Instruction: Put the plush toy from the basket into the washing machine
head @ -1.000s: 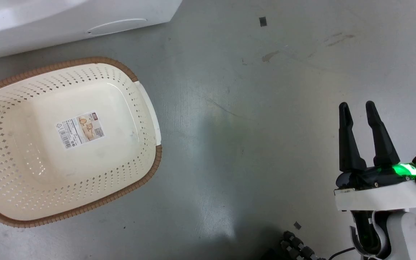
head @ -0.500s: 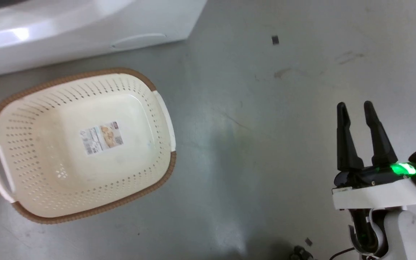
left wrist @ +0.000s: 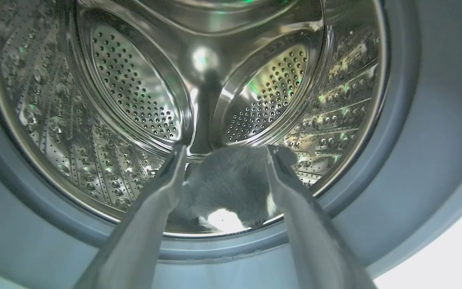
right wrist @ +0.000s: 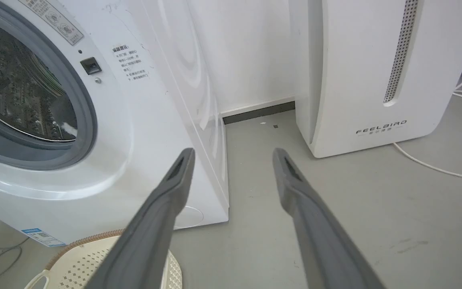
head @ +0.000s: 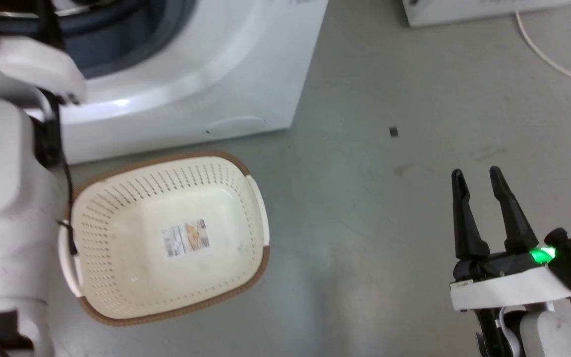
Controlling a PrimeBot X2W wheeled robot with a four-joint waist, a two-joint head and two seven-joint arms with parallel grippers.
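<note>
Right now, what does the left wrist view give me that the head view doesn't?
Left wrist view: the plush toy lying in the steel drum, beyond the open left gripper. Head view: the basket, nothing in it, and the open right gripper. Both: the washing machine and its grey door ring.

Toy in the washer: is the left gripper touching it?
Cannot tell. Left wrist view: the open left gripper overlaps the toy at both tips; no plain gap or contact.

left gripper (left wrist: 227, 149) fingers apart, right gripper (head: 476, 172) likewise
</note>
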